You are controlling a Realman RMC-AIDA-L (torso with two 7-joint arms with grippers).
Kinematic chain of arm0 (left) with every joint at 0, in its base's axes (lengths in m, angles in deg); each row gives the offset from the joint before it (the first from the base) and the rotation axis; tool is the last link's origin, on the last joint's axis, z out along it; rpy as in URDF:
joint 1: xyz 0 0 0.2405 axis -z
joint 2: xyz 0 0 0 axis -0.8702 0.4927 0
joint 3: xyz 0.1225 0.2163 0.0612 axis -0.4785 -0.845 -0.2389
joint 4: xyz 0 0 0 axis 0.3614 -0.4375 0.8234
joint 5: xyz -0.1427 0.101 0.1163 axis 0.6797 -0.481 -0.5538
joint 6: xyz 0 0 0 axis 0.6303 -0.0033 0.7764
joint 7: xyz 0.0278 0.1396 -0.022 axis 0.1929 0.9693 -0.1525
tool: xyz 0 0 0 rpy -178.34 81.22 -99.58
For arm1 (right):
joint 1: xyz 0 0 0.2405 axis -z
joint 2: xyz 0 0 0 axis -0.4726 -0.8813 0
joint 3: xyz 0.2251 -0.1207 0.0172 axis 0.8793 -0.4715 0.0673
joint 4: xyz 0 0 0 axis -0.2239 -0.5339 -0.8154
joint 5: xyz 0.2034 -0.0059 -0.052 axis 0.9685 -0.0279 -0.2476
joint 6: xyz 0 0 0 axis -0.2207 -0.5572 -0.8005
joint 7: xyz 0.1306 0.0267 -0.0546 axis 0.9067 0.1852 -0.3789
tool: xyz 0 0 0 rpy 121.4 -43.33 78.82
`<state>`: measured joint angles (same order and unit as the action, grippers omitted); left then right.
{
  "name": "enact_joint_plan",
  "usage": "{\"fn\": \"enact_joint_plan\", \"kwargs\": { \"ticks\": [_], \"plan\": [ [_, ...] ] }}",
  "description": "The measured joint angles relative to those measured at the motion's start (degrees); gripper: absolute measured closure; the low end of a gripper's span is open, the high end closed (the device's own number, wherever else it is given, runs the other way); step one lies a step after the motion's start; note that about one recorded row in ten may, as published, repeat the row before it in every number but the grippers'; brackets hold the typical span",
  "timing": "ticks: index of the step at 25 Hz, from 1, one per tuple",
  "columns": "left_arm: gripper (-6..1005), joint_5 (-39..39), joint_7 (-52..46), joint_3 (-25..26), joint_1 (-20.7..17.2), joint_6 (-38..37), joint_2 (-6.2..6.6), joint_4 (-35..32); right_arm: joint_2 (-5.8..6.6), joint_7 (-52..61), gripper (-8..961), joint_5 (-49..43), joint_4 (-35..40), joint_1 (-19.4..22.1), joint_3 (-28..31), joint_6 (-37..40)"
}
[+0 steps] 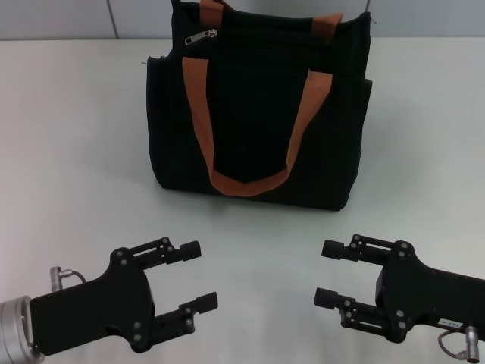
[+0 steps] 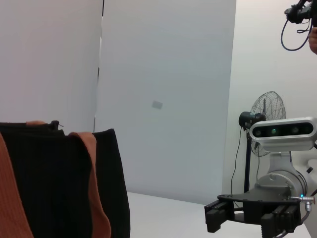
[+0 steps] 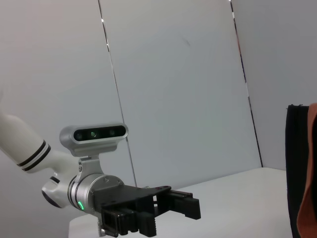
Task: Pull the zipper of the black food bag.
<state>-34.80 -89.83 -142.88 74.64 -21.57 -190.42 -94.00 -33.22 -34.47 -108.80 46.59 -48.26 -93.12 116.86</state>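
Two grippers sit nearest us at the bench's (image 1: 68, 152) front edge, both with their jaws apart and holding nothing: the left gripper (image 1: 195, 274) toward the front-left corner, the right gripper (image 1: 328, 273) toward the front-right, facing each other. We see a small white label on the right gripper's body, its print too small to read. Farther back, toward the rear edge at mid-bench, stands the black food bag (image 1: 258, 106), upright, one orange handle drooping down its front. The zipper (image 1: 201, 36) lies at its top-left corner.
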Motion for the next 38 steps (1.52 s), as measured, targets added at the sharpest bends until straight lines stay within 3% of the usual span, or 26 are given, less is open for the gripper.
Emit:
{"fn": "enact_joint_plan", "kwargs": {
  "ticks": [14, 22, 28, 30, 32, 33, 36, 38],
  "plan": [
    [358, 0.27, 0.4, 0.28, -0.13, 0.12, -0.42, -0.02, 0.0, 0.0, 320, 0.0, 0.0, 0.03, 0.0, -0.02],
    [364, 0.15, 0.52, 10.33, -0.84, 0.06, -1.75, -0.43, -0.16, -0.01, 319, 0.23, -0.02, -0.49, 0.08, 0.34],
    [368, 0.18, 0.27, 11.87, 0.4, 0.0, -1.59, -0.83, -0.11, -0.04, 319, 0.27, -1.98, -1.86, 0.18, 0.0],
    [370, 0.34, 0.47, 14.17, 0.54, 0.49, -1.83, -1.11, -0.05, -0.04, 319, 0.27, -2.17, -2.29, 0.4, -0.42],
    [371, 0.52, -0.16, 22.37, 0.95, 2.6, -2.91, -1.49, -0.09, -0.04, 319, 0.27, -2.18, -2.51, 1.26, -0.98],
    [372, 0.52, -0.16, 22.37, 0.95, 2.6, -2.91, -1.49, -0.09, -0.04, 319, 0.27, -2.18, -2.51, 1.26, -0.98],
    [374, 0.56, -2.31, 33.01, 2.42, 7.88, -4.3, -1.68, -0.17, -0.04, 319, 0.27, -2.23, -2.7, 2.09, -1.36],
    [376, 0.49, -3.02, 35.25, 3.93, 10.89, -4.43, -1.88, -0.17, -0.04, 319, 0.27, -2.29, -2.91, 2.55, -1.4]
  ]
}}
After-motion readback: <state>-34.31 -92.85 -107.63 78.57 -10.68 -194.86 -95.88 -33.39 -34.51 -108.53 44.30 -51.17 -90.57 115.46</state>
